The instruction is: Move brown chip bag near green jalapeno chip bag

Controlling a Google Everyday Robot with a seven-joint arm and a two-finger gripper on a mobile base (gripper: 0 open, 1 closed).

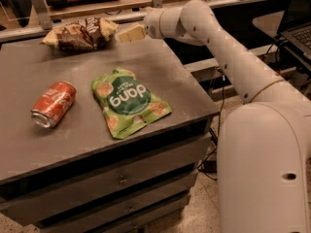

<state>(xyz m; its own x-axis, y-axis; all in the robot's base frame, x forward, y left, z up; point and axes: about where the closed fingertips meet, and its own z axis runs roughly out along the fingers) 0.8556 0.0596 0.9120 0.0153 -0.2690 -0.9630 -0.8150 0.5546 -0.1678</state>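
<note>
The brown chip bag (80,34) lies crumpled at the far edge of the grey table (29,144), dark brown with tan ends. The green jalapeno chip bag (127,102) lies flat near the table's middle, toward the front right. My gripper (122,35) reaches in from the right, just above the table's far edge, a short way to the right of the brown bag's right end. It holds nothing that I can see.
A red soda can (54,104) lies on its side at the left, beside the green bag. The table has drawers (121,178) below. A shelf rail runs behind the table. A laptop (296,28) sits at the far right.
</note>
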